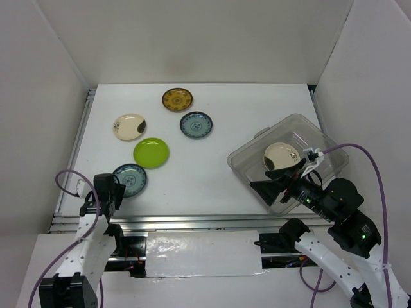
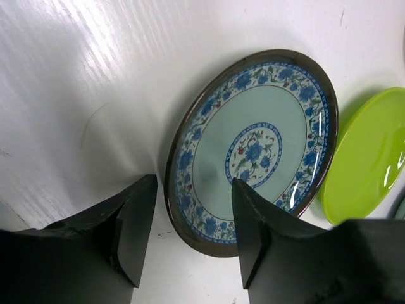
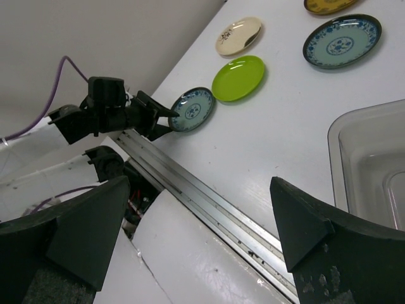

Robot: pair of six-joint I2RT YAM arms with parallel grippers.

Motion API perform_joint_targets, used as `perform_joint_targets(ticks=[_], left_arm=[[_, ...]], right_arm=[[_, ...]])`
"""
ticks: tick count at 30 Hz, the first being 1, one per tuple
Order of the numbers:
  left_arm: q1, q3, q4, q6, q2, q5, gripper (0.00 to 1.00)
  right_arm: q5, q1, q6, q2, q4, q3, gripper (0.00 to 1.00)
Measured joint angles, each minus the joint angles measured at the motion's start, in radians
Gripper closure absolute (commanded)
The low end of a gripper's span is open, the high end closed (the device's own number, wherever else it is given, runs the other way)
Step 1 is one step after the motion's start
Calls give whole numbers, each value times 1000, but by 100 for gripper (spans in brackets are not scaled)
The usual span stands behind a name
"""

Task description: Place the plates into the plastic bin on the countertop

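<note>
Five plates lie on the white countertop [image 1: 212,179]: mustard [image 1: 176,99], cream [image 1: 129,126], a blue-grey one [image 1: 196,124], lime green [image 1: 151,153] and a second blue-grey one [image 1: 130,179]. Another cream plate [image 1: 280,156] lies in the clear plastic bin [image 1: 321,138] at the right. No black plate shows. My left gripper [image 2: 190,244] is open and low. Its jaws straddle the near rim of the second blue-grey plate [image 2: 259,145], one finger [image 2: 253,234] over the plate, the other outside it. My right gripper [image 1: 266,184] is open and empty, above the bin's near-left corner.
The metal rail [image 3: 209,199] runs along the near table edge under my right gripper [image 3: 196,234]. The bin's corner [image 3: 354,126] shows at the right of the right wrist view. The lime plate [image 2: 367,158] lies just right of the straddled plate. White walls enclose the table.
</note>
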Motion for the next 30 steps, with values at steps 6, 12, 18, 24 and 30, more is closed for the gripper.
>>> perform_joint_targets(ticks=[6,12,18,24,30], left_arm=[[47,-43,-15,1,-87,11,72],[98,-64,35,3,-42,55,83],[138,-79,76,8,-47,94,100],[149,-80,13,36,-143,100,100],[151,58,-200,95,-297,81,100]], right_arm=[[0,0,0,1,0,0,0],[1,0,1,6,-5,7,0],[4,0,1,8,-8,16,0],[5,0,1,8,-11,16,0],[11,0,1,8,-12,19,0]])
